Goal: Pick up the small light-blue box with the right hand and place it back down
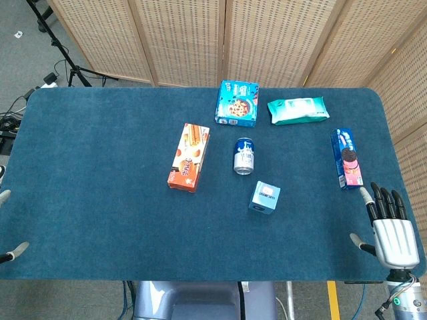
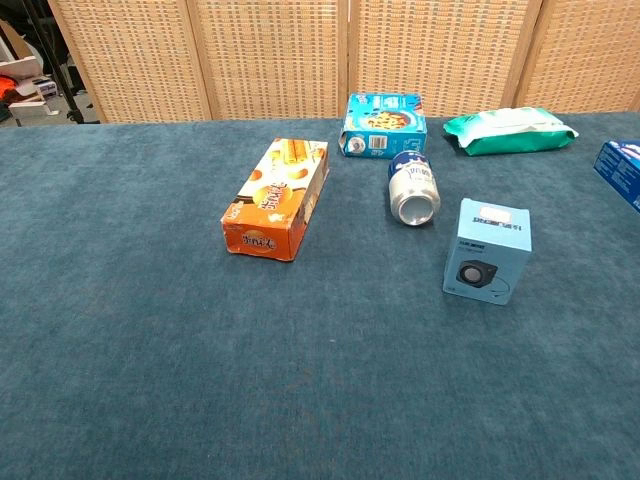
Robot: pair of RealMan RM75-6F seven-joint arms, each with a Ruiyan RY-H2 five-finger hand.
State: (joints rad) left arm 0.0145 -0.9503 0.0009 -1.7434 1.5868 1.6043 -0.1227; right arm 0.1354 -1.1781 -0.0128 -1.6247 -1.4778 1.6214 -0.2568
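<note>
Light-blue box (image 2: 487, 251) small, cube-like, speaker pictured on front, white label on top.

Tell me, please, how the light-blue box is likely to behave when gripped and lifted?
The light-blue box looks like thin printed cardboard, so probably light and crushable. Its flat faces should grip well. Standing alone, it may slide on the cloth.

Bright, even overhead light in both views, soft short shadows hugging the boxes on the blue surface (image 1: 100, 167), faint sheen on the can (image 2: 413, 190), head view slightly bowed at its edges, chest view sharp, no glare or blur.
</note>
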